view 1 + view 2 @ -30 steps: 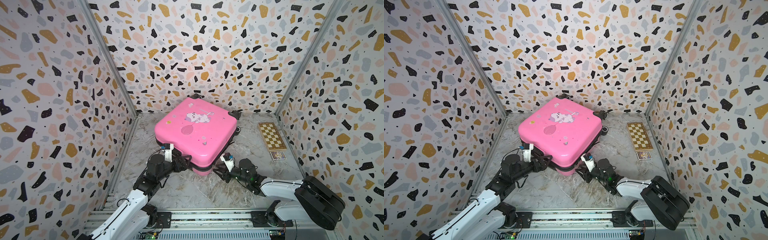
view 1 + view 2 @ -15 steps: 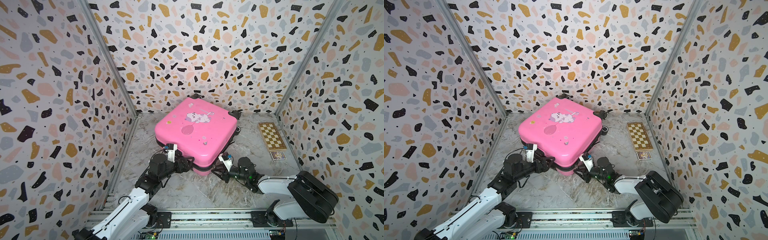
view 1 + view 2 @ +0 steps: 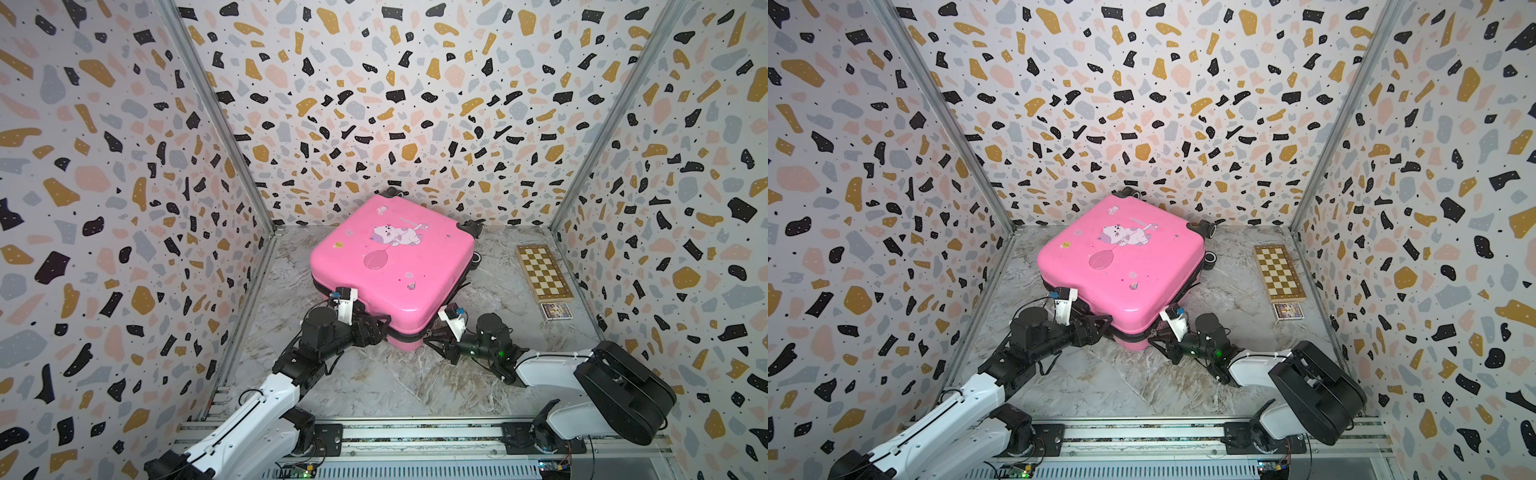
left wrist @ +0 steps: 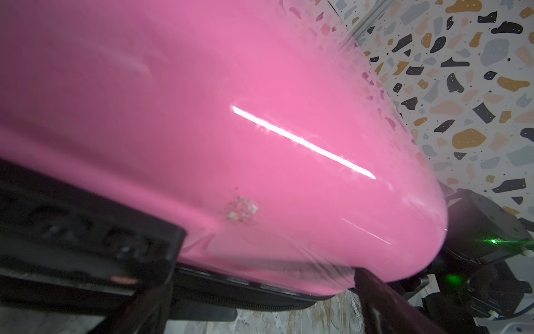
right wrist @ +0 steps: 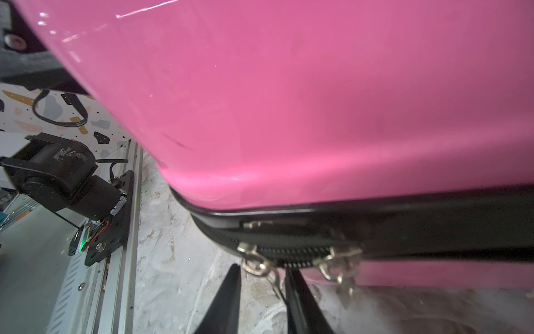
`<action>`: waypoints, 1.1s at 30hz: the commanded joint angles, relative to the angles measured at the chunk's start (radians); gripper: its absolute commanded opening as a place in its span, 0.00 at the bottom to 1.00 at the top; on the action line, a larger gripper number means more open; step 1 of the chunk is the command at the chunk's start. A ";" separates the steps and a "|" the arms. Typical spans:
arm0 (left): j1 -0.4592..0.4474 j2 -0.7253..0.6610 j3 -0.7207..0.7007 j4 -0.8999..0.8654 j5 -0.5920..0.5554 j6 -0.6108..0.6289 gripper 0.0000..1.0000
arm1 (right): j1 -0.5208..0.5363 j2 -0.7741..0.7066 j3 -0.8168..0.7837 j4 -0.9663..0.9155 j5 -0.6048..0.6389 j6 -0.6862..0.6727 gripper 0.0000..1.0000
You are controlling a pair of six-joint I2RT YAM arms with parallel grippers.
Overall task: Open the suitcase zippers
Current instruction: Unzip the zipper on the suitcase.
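Narrow-jawed right gripper (image 5: pixel 262 269) brackets a small, likely slippery pull (image 5: pixel 254 260) between its tips, grip unclear; left gripper (image 3: pixel 376 330) gapes wide against the glossy suitcase (image 3: pixel 395 270).

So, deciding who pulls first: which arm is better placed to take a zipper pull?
Right, probably: the right gripper straddles a metal pull on the suitcase seam; the left gripper is spread against bare shell.

Both top views hang high at the front, aimed down and back into the booth, near-identical shots, suitcase (image 3: pixel 390 266) (image 3: pixel 1121 266) mid-frame. Wrist cams sit jammed against its pink shell: left one glimpses the right arm (image 4: pixel 485 231), right one the left arm (image 5: pixel 57 173).
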 commanded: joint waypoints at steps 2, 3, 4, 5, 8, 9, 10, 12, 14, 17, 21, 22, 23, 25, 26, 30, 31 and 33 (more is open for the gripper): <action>-0.014 0.016 0.036 0.043 -0.024 0.016 0.99 | -0.004 -0.013 0.017 0.030 0.009 0.002 0.21; -0.015 0.018 0.037 0.043 -0.025 0.017 0.99 | -0.005 -0.015 0.015 0.028 0.010 0.002 0.18; -0.015 0.018 0.038 0.042 -0.025 0.017 0.99 | -0.005 -0.017 0.014 0.028 0.008 0.002 0.14; -0.017 0.018 0.038 0.043 -0.025 0.019 0.99 | -0.005 -0.019 0.014 0.025 0.009 0.000 0.09; -0.021 0.016 0.040 0.041 -0.025 0.023 0.99 | -0.005 -0.031 0.007 0.019 0.009 -0.001 0.00; -0.022 0.017 0.040 0.042 -0.025 0.024 0.99 | -0.002 -0.037 0.004 0.017 0.013 -0.001 0.00; -0.023 0.016 0.041 0.042 -0.026 0.024 0.99 | 0.001 -0.045 0.000 0.011 0.019 -0.001 0.00; -0.026 0.018 0.041 0.041 -0.025 0.027 0.99 | 0.013 -0.068 -0.006 -0.012 0.044 -0.015 0.00; -0.029 0.019 0.043 0.042 -0.025 0.028 0.99 | 0.038 -0.094 -0.006 -0.051 0.095 -0.034 0.00; -0.035 0.023 0.046 0.042 -0.024 0.031 0.99 | 0.096 -0.141 -0.003 -0.127 0.210 -0.070 0.00; -0.043 0.034 0.050 0.046 -0.018 0.035 0.99 | 0.146 -0.193 -0.004 -0.198 0.319 -0.088 0.00; -0.045 0.037 0.051 0.048 -0.015 0.035 0.99 | 0.162 -0.208 -0.002 -0.221 0.350 -0.093 0.00; -0.049 0.042 0.053 0.049 -0.013 0.036 0.99 | 0.177 -0.221 -0.002 -0.242 0.372 -0.103 0.00; -0.056 0.051 0.056 0.053 -0.010 0.038 0.99 | 0.216 -0.241 0.000 -0.274 0.431 -0.112 0.00; -0.061 0.056 0.059 0.054 -0.011 0.039 0.99 | 0.234 -0.248 0.001 -0.291 0.459 -0.112 0.00; -0.079 0.073 0.066 0.060 -0.007 0.047 0.99 | 0.295 -0.248 0.032 -0.367 0.535 -0.122 0.00; -0.085 0.078 0.067 0.061 -0.007 0.049 0.99 | 0.315 -0.248 0.040 -0.381 0.555 -0.127 0.00; -0.094 0.087 0.071 0.063 -0.007 0.052 0.99 | 0.356 -0.247 0.055 -0.406 0.590 -0.140 0.00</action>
